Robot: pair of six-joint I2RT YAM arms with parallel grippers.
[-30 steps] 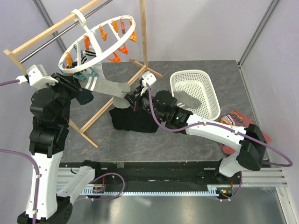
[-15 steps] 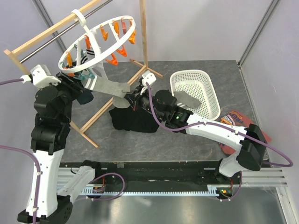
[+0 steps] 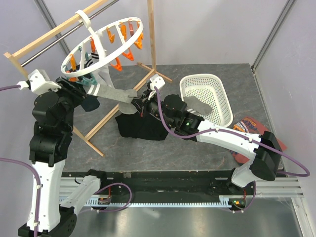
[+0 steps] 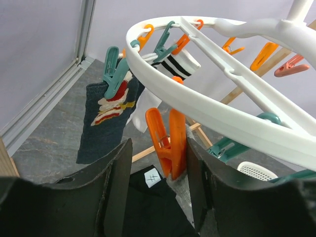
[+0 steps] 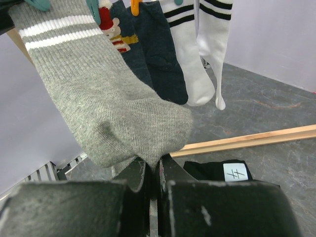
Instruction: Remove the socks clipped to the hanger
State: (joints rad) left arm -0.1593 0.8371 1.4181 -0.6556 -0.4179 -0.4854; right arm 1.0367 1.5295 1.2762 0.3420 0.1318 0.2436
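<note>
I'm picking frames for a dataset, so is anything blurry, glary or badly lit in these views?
Top external: even soft light, sharp, faint shadows on the table. Left wrist: the left gripper looks dark and soft, the hanger crisp without glare. Right wrist: the grey sock shows sharp knit, the right gripper is blurred.

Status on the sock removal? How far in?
Done: one grey piece lies in the basket, likely a sock. In hand: right gripper pinches the grey sock at its heel, taut from the hanger; left gripper open around an orange peg. Left: navy socks and white striped socks hang clipped.
</note>
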